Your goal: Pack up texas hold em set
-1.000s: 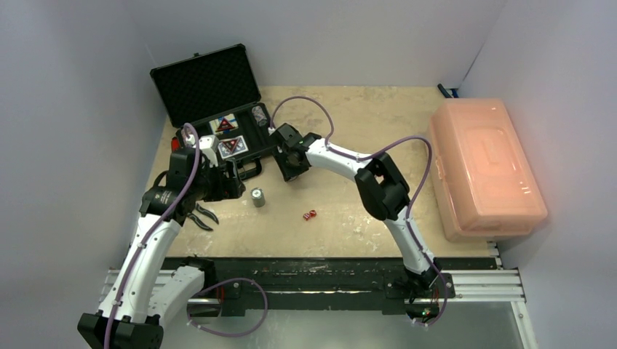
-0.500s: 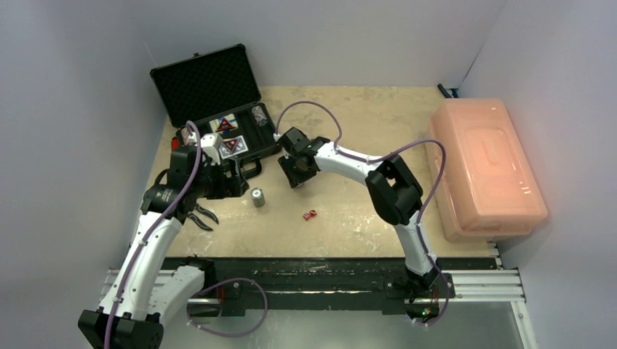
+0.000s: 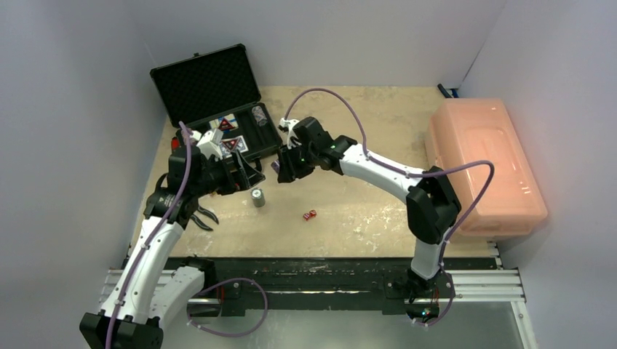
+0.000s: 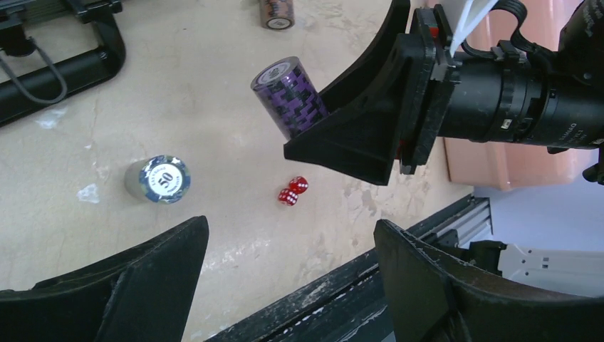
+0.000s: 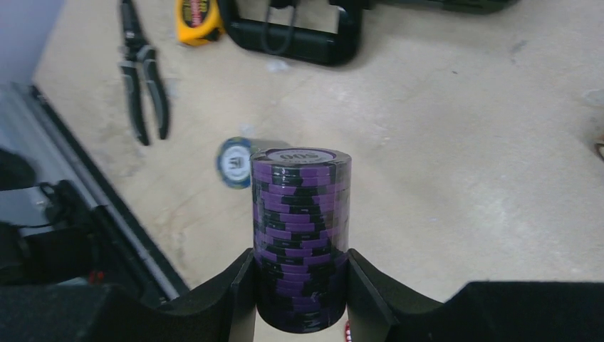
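From its wrist camera, the right gripper (image 5: 300,267) is seen clamped on a purple chip stack (image 5: 300,228) held clear of the table (image 3: 364,109). Black-handled pliers (image 5: 146,78) and a yellow tape measure (image 5: 194,13) show more plainly here than from above. The left wrist camera shows the left gripper (image 4: 290,224) spread wide and holding nothing, near a blue chip stack (image 4: 158,179) and red dice (image 4: 293,191). The overhead view alone shows the open case (image 3: 211,91) in the far left corner, lid against the wall, card decks (image 3: 231,145) inside. Bare tabletop runs from the dice to the pink bin (image 3: 484,167) at the right edge.
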Tool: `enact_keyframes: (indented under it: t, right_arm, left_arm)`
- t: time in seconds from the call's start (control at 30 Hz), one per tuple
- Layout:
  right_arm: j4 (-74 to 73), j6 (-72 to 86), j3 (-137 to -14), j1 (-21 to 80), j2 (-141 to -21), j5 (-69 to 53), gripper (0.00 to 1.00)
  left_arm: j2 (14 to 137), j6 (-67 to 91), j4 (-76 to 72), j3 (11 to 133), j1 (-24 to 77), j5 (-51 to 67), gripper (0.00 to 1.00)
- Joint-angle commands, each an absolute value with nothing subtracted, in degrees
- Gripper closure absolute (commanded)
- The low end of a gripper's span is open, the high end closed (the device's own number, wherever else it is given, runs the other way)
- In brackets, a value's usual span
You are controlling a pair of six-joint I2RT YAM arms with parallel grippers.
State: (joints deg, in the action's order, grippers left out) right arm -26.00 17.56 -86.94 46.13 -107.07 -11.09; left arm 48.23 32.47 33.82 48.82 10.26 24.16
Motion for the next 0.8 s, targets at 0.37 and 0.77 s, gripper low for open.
enact_keyframes:
  t: [0.37, 0.77]
  right_arm:
    - [-4.16, 31.78, -80.42, 46.15, -92.85, -31.3, 1.0]
    - [-0.19, 35.46, -78.28, 45.88, -90.19, -35.32, 1.0]
  left_arm:
    - [46.0, 47.18, 9.02, 42.57, 10.61, 34.68, 0.24]
    - [45.36, 50.05, 3.35, 40.73, 11.88, 33.64, 0.33]
